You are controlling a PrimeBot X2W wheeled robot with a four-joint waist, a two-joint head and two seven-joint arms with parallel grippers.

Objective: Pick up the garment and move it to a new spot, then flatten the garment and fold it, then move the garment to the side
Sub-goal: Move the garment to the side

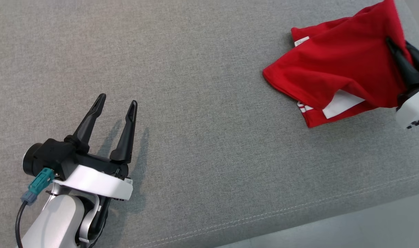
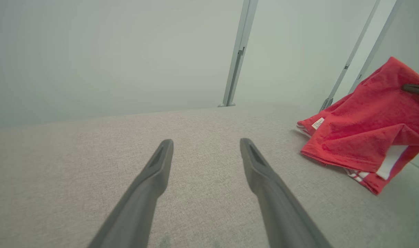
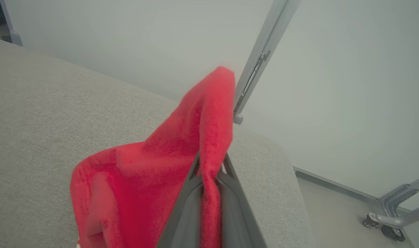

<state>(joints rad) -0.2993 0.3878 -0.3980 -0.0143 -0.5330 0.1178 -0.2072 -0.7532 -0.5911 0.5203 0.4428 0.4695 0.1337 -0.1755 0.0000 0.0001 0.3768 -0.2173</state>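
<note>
One shirt (image 1: 336,65), edge pinched in right gripper (image 1: 398,44), left gripper (image 1: 118,98) spread idle: seemingly folding step; next, let go.

No lettering can be read here. A small white tag (image 1: 301,41) at the far edge of the red garment (image 1: 333,65), on the right, carries print too fine to make out. At its near hem, white markings (image 1: 303,107) lie partly hidden under a fold.

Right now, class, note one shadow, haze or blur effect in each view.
Head view: the left end effector casts soft shadows on the grey cushion. Left wrist view: the wall looks hazy. Right wrist view: the garment blurs at its tip.
</note>
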